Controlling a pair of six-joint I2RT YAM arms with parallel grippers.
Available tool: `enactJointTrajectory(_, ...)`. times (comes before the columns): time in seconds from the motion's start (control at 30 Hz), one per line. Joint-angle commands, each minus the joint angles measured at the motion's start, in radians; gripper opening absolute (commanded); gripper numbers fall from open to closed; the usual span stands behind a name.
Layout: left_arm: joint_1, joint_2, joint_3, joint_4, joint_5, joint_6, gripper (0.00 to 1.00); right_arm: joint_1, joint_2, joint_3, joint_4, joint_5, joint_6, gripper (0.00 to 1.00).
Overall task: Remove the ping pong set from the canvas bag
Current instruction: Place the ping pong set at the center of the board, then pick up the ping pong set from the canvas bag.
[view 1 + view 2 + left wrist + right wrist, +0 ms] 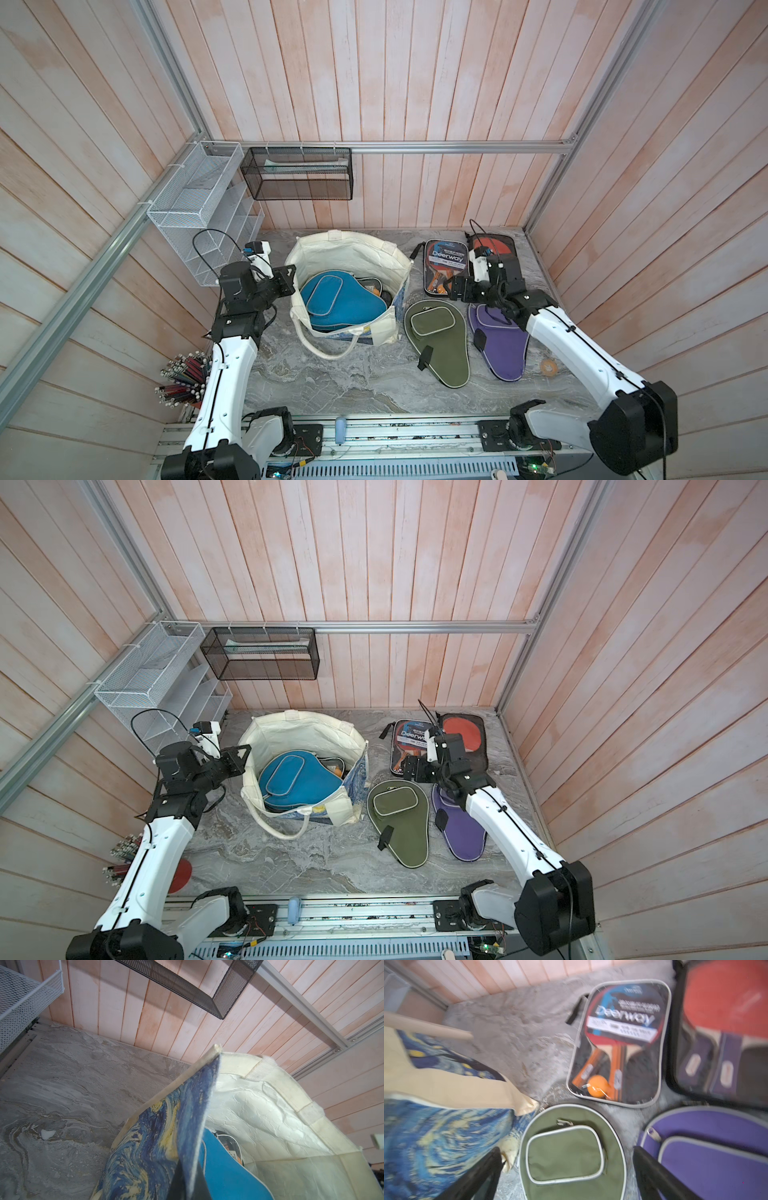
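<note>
On the bench the canvas bag stands open with a blue ping pong case inside, and if my left fingers, pinching its rim, slip while my wide, empty right fingers pull, it may collapse.

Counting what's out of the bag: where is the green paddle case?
In both top views the green paddle case lies on the table, between the canvas bag and the purple case.
</note>
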Motion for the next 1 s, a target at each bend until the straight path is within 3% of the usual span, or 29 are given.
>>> enactJointTrajectory(0.0,0.003,-0.051,0.009,0.073,0.055,0.016,0.00,0.058,0.110,0.206,-0.072,-0.165,-0.225,0.98)
enactJointTrajectory(0.23,0.004,-0.111,-0.050,-0.012,0.030,0.001,0.00,0.339,0.375,0.616,-0.076,-0.197,-0.408,0.99)
enactJointTrajectory(0.4,0.003,-0.136,-0.061,-0.052,0.019,-0.007,0.00,0.444,0.500,0.795,-0.133,-0.278,-0.479,1.00)
enactJointTrajectory(0.6,0.003,-0.137,-0.088,-0.053,0.021,-0.011,0.00,0.488,0.730,0.991,-0.309,-0.333,-0.506,1.00)
enactJointTrajectory(0.77,0.004,-0.137,-0.099,-0.034,0.022,-0.015,0.00,0.489,0.937,1.166,-0.456,-0.300,-0.473,1.00)
enactJointTrajectory(0.97,0.004,-0.141,-0.103,0.000,0.035,-0.018,0.00,0.485,1.040,1.204,-0.441,-0.305,-0.388,0.99)
